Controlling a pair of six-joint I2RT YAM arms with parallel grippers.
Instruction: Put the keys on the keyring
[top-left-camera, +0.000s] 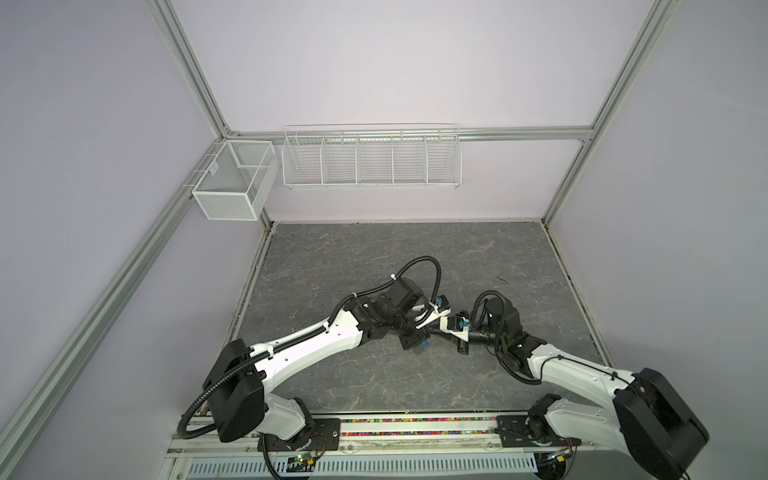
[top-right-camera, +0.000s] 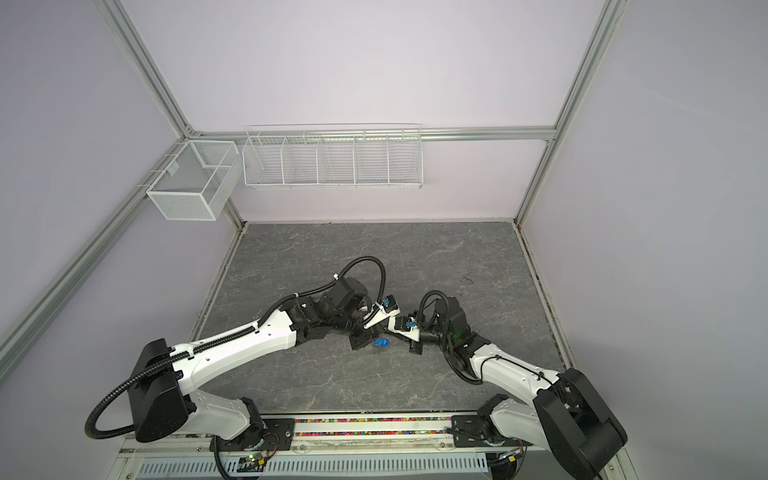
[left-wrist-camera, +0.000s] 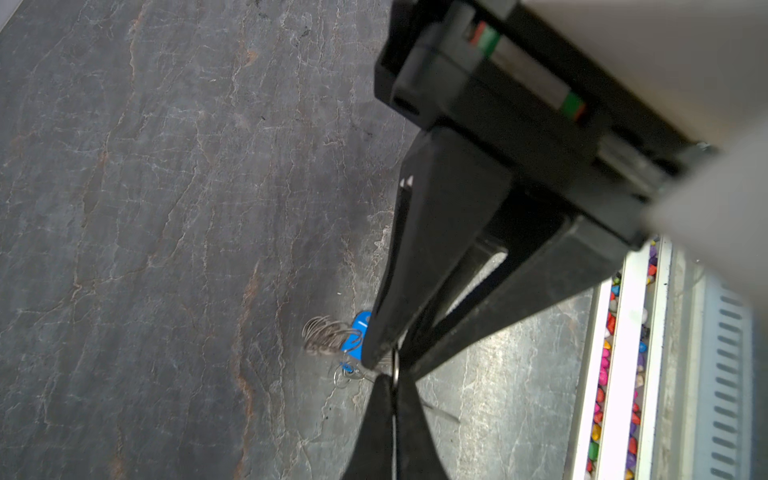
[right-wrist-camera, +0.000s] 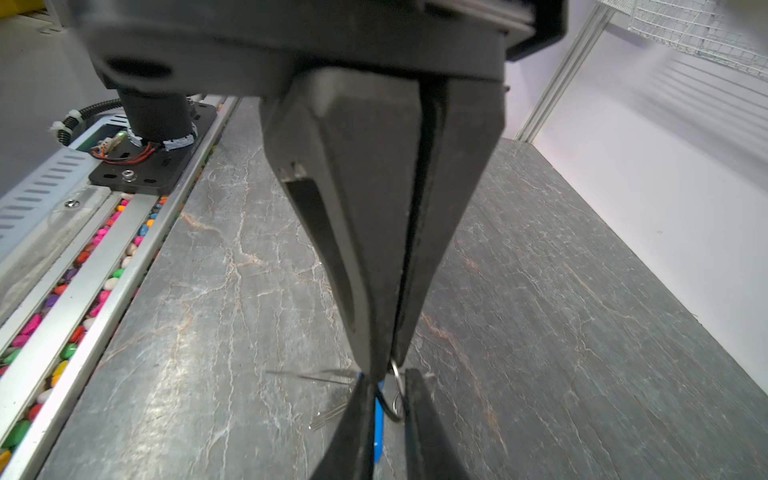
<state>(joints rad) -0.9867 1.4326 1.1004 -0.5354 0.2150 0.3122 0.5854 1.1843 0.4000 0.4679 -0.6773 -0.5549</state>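
Note:
My left gripper (left-wrist-camera: 392, 399) is shut on the keyring (left-wrist-camera: 396, 368). The keyring shows edge-on as a thin strip between the pads, with a silver ring sticking out past the tips. My right gripper (right-wrist-camera: 386, 399) meets it tip to tip, its jaws a narrow gap apart with that ring (right-wrist-camera: 395, 395) between them. Just below the tips is a key with a blue tag (left-wrist-camera: 360, 330), beside blurred silver key blades (left-wrist-camera: 324, 336). The tag also shows in both top views (top-right-camera: 382, 343) under the two wrists. The keys hang above the table.
The grey stone-pattern table (top-left-camera: 374, 257) is walled on three sides. A white wire rack (top-left-camera: 372, 160) hangs on the back wall and a mesh basket (top-left-camera: 232, 183) on the left wall. A rail filled with coloured pebbles (top-left-camera: 415, 422) runs along the front edge between the arm bases.

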